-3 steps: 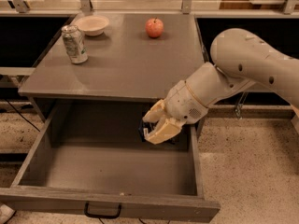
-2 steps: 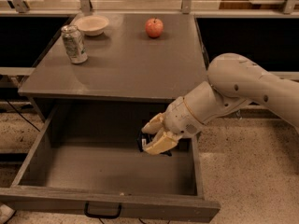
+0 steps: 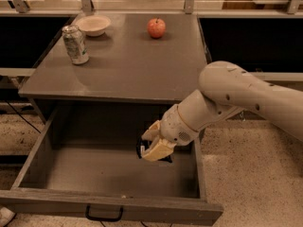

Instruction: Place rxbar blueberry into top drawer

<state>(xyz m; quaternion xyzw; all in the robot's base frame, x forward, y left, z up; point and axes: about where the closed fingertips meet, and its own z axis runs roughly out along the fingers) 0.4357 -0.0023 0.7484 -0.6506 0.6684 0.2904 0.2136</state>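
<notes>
The top drawer (image 3: 52, 205) is pulled wide open below the grey table, with its black handle (image 3: 104, 216) on the front panel. My gripper (image 3: 152, 145) reaches down into the drawer's right rear part, just above the floor. Its cream fingers (image 3: 157, 152) are shut on the rxbar blueberry (image 3: 143, 150), of which only a dark sliver shows between and below the fingers. The bar hangs low over the drawer floor; I cannot tell whether it touches it.
On the table top (image 3: 123, 65) stand a silver soda can (image 3: 75, 44) at the left, a white bowl (image 3: 93, 24) at the back left and a red apple (image 3: 156, 28) at the back. My arm (image 3: 236, 96) crosses the table's right front corner. Speckled floor (image 3: 255, 183) lies to the right.
My gripper, with the bar in it, has moved left and down, deeper into the open drawer. The can, bowl and apple have not moved.
</notes>
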